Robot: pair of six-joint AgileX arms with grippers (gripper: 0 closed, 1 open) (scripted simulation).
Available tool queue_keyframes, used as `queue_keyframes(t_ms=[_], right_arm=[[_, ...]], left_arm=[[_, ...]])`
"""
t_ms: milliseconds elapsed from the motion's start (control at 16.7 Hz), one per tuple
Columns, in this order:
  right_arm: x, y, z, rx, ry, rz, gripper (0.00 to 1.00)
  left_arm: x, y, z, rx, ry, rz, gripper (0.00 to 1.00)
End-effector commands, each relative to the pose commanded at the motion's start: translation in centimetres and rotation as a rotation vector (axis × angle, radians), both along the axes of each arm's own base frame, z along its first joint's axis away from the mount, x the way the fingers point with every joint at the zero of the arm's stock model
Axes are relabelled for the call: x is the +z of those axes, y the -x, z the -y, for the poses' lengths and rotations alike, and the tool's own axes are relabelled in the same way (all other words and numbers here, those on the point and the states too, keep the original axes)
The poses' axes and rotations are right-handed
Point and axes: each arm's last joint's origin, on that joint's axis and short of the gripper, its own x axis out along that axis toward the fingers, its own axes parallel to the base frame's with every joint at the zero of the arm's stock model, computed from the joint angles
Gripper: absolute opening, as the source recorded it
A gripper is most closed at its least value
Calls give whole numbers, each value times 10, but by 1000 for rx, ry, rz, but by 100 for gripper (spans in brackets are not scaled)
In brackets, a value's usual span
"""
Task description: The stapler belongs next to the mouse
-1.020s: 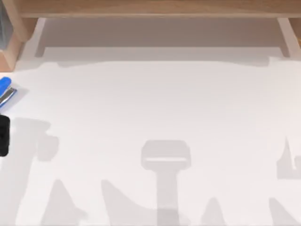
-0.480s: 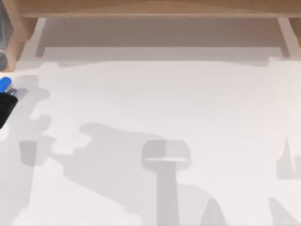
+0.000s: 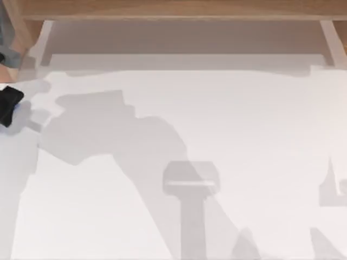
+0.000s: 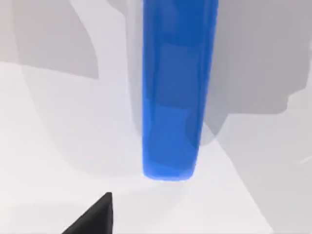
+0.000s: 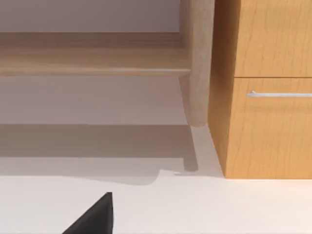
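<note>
The bright blue stapler (image 4: 175, 97) lies flat on the white table (image 4: 58, 146). Its rounded end shows in the left wrist view.

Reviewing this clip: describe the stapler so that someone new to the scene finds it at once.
Start at the white table and go to its far left edge in the top view, where the black left gripper hangs. The stapler lies on the table right under it, seen close in the left wrist view. It is a long, bright blue, round-ended bar, the one vividly coloured thing on the pale surface.
</note>
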Motion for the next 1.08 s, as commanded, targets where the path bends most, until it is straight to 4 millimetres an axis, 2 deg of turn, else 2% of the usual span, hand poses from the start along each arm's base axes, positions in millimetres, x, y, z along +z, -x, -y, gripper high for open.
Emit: queue_keyframes(t_ms=[180,360,780,960,1080], right_arm=[[0,0,0,0,0,0,100],[0,0,0,0,0,0,100],[0,0,0,0,0,0,100],[0,0,0,0,0,0,100],[0,0,0,0,0,0,100]], left_arm=[[-9,-24,-8,-15,22,7,100],[-12,-36,-12,-22,33,24,100],[-13,-35,-11,-24,33,27,100],[-26,-30,-16,-22,34,25,100],[-42,-30,-17,-23,35,18,100]])
